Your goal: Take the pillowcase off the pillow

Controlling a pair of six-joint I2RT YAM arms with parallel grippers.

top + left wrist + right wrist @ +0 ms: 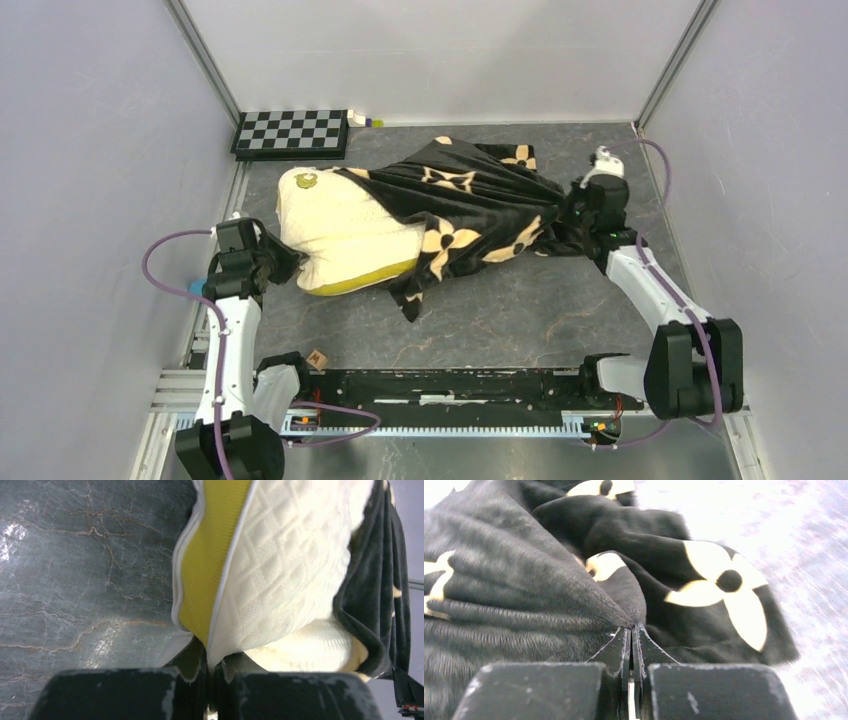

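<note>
The cream-white quilted pillow (340,228) with a yellow-olive side band lies at the table's left-centre, its left half bare. The black pillowcase (475,205) with tan flowers covers its right half and stretches to the right. My left gripper (283,262) is shut on the pillow's near-left corner; the left wrist view shows the pillow (280,570) pinched at the seam in my left gripper (212,666), with the pillowcase (380,595) edge at right. My right gripper (562,222) is shut on a bunched fold of the pillowcase (524,595), as the right wrist view of my right gripper (631,630) shows.
A black-and-white checkerboard (292,133) lies at the back left. A small wooden cube (317,358) sits by the front rail. Grey walls enclose the dark marbled table (520,320) on three sides.
</note>
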